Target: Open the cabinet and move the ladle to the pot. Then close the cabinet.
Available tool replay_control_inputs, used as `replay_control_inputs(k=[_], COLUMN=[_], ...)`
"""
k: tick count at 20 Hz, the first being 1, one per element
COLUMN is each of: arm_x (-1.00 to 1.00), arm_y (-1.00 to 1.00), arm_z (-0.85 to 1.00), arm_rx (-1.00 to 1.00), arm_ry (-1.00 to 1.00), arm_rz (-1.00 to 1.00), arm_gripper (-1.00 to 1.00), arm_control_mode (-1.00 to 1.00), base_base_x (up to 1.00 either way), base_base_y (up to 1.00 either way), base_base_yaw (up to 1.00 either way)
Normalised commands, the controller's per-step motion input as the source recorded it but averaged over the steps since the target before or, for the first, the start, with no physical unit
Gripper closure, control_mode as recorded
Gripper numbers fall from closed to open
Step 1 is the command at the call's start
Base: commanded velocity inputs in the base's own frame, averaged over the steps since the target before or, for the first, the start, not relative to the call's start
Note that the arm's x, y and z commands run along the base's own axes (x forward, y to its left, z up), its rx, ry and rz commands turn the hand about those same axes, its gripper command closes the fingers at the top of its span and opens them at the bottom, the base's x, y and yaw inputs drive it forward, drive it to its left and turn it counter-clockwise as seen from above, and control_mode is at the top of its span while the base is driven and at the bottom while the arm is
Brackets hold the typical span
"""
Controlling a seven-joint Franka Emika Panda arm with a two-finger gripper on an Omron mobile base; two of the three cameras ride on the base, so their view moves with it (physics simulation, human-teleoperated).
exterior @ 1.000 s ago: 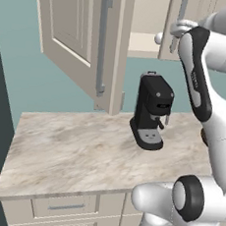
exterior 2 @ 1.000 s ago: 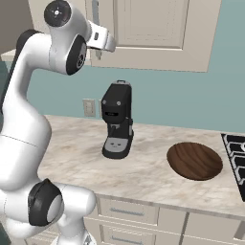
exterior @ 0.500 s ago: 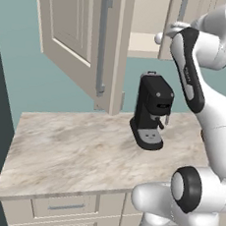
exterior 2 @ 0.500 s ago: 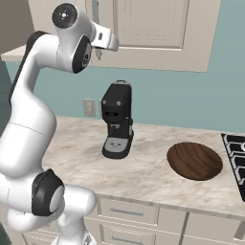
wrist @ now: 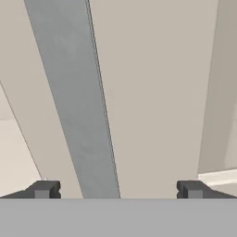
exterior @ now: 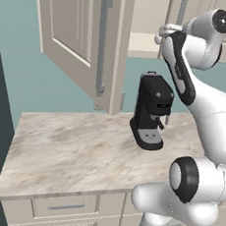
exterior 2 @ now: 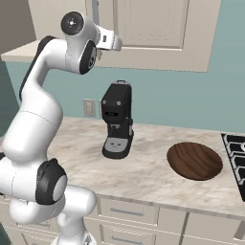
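The cabinet (exterior: 69,26) hangs above the counter with its left door swung open toward me, the grey bar handle (exterior: 103,40) on its edge. The right door (exterior 2: 158,24) is closed. My gripper (wrist: 115,190) is raised in front of that right door and stands open. The door's long grey handle (wrist: 76,106) runs between the fingertips (wrist: 44,189), nearer the left one, with nothing gripped. In the left base view the gripper (exterior: 161,36) sits just above the cabinet's bottom edge. The ladle and the pot are out of view.
A black coffee machine (exterior: 152,111) stands on the marble counter (exterior: 66,149) below the hand. A round dark wooden board (exterior 2: 194,160) lies to its right, with a stove edge (exterior 2: 237,153) beyond. Drawers (exterior 2: 143,215) run under the counter.
The hand has edged leftward in the left base view, closer to the right door's handle, and the elbow has lifted. The jaws stay open.
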Motion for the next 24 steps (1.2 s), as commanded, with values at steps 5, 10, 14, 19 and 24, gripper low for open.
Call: replay_control_inputs(k=[5, 10, 14, 19, 24], arm_x=[0.54, 0.55, 0.49, 0.43, 0.34], arm_y=[-0.02, -0.03, 0.00, -0.33, -0.81], arm_z=[-0.01, -0.07, -0.16, -0.07, 0.00], arm_rx=[0.00, -0.01, -0.04, -0.06, -0.03], arm_ry=[0.00, 0.00, -0.01, -0.02, -0.01], arm_rz=[0.00, 0.00, 0.00, -0.07, -0.11], arm_gripper=[-1.00, -1.00, 1.00, 1.00, 1.00], arm_control_mode=[-1.00, -1.00, -1.00, -1.00, -1.00], base_base_x=[0.00, 0.00, 0.00, 0.00, 0.00], base_base_y=[0.00, 0.00, 0.00, 0.00, 0.00], base_base_yaw=[0.00, 0.00, 0.00, 0.00, 0.00])
